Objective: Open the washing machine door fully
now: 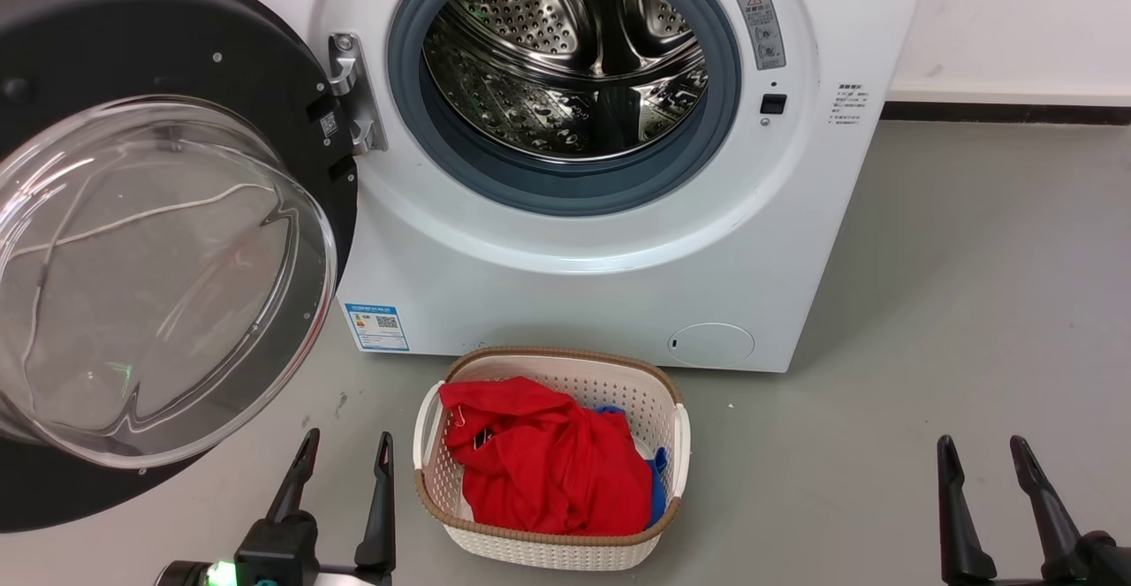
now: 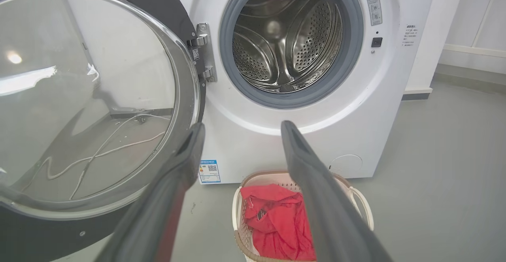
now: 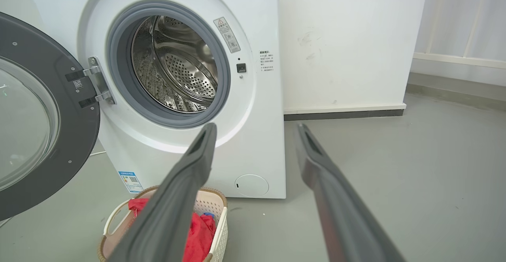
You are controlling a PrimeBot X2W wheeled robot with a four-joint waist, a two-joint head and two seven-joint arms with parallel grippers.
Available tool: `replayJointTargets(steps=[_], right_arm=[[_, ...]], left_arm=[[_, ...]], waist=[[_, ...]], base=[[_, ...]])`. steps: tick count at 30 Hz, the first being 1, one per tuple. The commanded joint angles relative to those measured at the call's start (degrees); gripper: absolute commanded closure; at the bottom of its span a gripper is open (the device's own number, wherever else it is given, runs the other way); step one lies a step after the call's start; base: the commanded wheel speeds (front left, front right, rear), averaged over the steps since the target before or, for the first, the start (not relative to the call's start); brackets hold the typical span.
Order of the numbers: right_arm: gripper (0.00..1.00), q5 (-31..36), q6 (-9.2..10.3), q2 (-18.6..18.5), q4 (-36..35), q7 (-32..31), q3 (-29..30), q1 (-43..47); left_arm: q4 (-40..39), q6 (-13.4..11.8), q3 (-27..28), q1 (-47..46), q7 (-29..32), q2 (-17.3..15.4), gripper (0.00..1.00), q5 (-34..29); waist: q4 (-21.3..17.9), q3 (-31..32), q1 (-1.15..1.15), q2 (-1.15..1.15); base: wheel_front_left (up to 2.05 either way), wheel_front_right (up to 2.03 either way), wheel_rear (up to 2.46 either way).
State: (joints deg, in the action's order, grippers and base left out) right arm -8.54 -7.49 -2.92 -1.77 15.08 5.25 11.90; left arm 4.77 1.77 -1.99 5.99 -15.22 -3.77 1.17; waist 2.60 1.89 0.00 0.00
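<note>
Jaws on both sides are standing spread, gripping nothing. Left gripper [image 1: 348, 437] is hovering low over the grey floor [image 1: 954, 303], fingers pointing up the head view. It is sitting between the laundry basket [image 1: 565, 354] and the lower rim of the washing machine door [image 1: 150, 277], near both, with floor showing in the gaps. Right gripper [image 1: 982, 441] is sitting at lower right, well apart from the washing machine [image 1: 574, 294] and the basket.

Door is hanging open wide on its hinge [image 1: 353, 91] at the machine's left side, with the inner face, black rim and clear glass bowl facing the head camera. A white cable [image 1: 132, 219] on the floor is showing through the glass. Opening is lying fully exposed, showing the grey rubber ring [image 1: 565, 193] and perforated steel drum [image 1: 565, 56].

Basket is sitting on the floor just in front of the machine, below the opening. It is carrying a red garment [image 1: 548, 462] with a bit of blue cloth [image 1: 658, 480] at its right side. Blue label sticker [image 1: 377, 327] is showing at the machine's lower left front, and the small round service cover [image 1: 711, 345] at lower right. Right wrist view is taking in the machine's right edge against a white wall [image 3: 348, 36].
</note>
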Motion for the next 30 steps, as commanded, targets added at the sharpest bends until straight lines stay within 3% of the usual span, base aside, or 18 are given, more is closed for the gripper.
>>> replayJointTargets(steps=[1, 23, 24, 30], right_arm=[[0.0, -0.2, -0.01, 0.1, 0.2, 0.1, -0.1, 0.8], [0.0, 0.2, -0.01, 0.1, -0.2, 0.1, 0.0, 1.3], [1.0, 0.1, 0.0, 0.0, 0.2, 0.0, 0.0, 0.7], [1.0, -3.3, 0.0, -0.1, 2.2, -0.6, -0.5, 0.4]], left_arm=[[0.3, -0.4, -0.1, 0.6, 0.1, 0.0, 0.0, -0.4], [0.9, -3.3, -0.1, 1.0, 0.1, 0.0, 0.0, -0.8], [1.1, -3.3, -0.2, 0.8, 0.0, 0.2, 1.0, -0.6], [3.6, -2.9, 0.5, 0.5, 1.1, 0.4, 1.0, 2.9]], waist=[[0.0, 0.0, 0.0, 0.0], [0.0, 0.2, 0.0, 0.0], [0.0, 0.2, 0.0, 0.0], [0.0, 0.2, 0.0, 0.0]], base=[[0.0, 0.0, 0.0], [0.0, 0.0, 0.0], [0.0, 0.0, 0.0], [0.0, 0.0, 0.0]])
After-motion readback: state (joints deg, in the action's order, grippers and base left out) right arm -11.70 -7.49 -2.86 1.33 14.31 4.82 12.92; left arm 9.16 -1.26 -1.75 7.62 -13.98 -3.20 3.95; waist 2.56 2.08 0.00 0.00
